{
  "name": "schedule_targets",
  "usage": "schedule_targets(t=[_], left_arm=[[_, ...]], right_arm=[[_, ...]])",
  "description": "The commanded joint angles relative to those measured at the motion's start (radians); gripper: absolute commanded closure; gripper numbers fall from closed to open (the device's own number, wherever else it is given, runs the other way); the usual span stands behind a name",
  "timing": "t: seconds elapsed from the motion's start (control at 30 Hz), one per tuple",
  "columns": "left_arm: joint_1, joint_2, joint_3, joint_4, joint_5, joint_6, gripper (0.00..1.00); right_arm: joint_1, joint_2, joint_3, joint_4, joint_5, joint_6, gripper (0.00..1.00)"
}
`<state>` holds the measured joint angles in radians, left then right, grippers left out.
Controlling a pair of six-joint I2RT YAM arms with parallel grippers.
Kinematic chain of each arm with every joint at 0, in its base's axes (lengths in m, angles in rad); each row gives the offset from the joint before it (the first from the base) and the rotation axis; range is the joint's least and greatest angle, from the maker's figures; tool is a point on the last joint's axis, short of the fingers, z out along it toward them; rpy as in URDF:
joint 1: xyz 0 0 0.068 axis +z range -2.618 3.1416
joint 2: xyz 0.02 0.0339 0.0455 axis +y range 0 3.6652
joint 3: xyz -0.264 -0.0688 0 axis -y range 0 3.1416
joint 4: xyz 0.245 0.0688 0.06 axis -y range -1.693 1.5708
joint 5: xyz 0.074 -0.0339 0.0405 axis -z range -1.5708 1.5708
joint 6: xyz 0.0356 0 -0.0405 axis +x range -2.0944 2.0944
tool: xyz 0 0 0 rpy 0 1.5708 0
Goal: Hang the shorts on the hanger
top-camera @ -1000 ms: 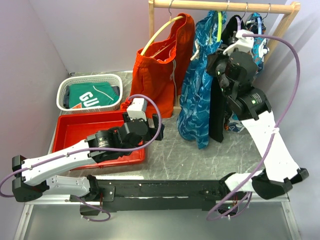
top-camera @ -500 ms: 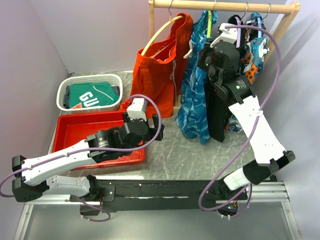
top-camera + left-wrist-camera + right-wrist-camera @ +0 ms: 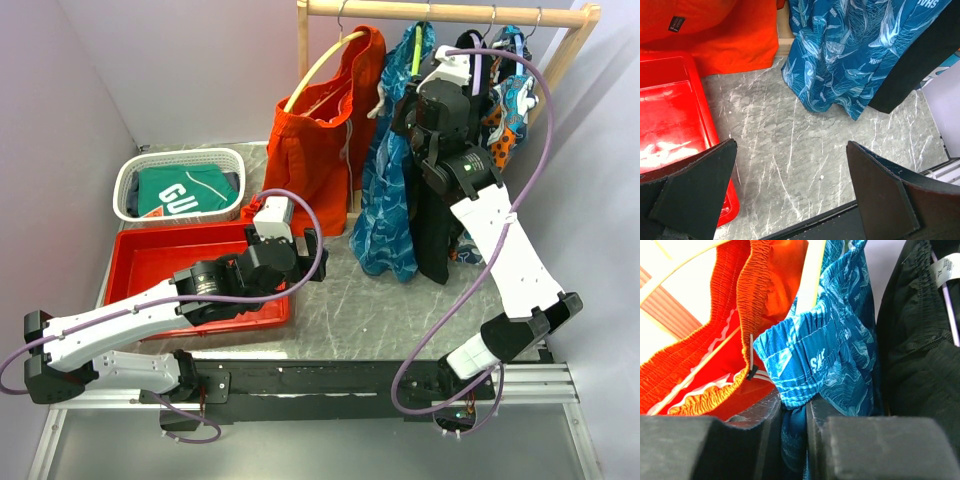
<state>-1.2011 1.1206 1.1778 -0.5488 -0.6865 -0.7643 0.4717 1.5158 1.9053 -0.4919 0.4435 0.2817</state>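
Blue-teal mottled shorts (image 3: pixel 385 200) — limp, vertical — on the lime-green hanger (image 3: pixel 416 58) at the wooden rail (image 3: pixel 400 9)

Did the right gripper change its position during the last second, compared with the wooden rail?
Yes. The right gripper, shut on the shorts, moved left and slightly up, closer to the wooden rail.

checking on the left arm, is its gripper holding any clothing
No, the left gripper stands wide open, with only the grey table showing between its fingers.
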Motion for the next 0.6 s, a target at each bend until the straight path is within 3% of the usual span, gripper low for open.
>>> schedule_targets(t=[0.0,0.07,0.17,0.37,0.57], left_arm=[[0.000,-0.031,0.005,-0.007,-0.011,-0.015,0.04],[0.000,-0.031,0.005,-0.008,-0.007,-0.017,0.04],[0.000,-0.033,0.002,-0.008,0.001,-0.024,0.04],[0.002,-0.024,0.002,-0.023,0.004,-0.035,0.04],[0.002,-0.004,0.003,-0.039,0.001,-0.053,0.04]], right_arm=[[-0.007,-0.043,-0.014,0.102,-0.028,0.033,0.66],[-0.007,-0.071,-0.032,0.095,-0.057,0.051,0.53],[-0.007,-0.114,-0.069,0.061,-0.098,0.079,0.41],[-0.004,-0.250,-0.239,0.042,-0.186,0.132,0.28],[0.022,-0.383,-0.420,0.021,-0.213,0.171,0.25]])
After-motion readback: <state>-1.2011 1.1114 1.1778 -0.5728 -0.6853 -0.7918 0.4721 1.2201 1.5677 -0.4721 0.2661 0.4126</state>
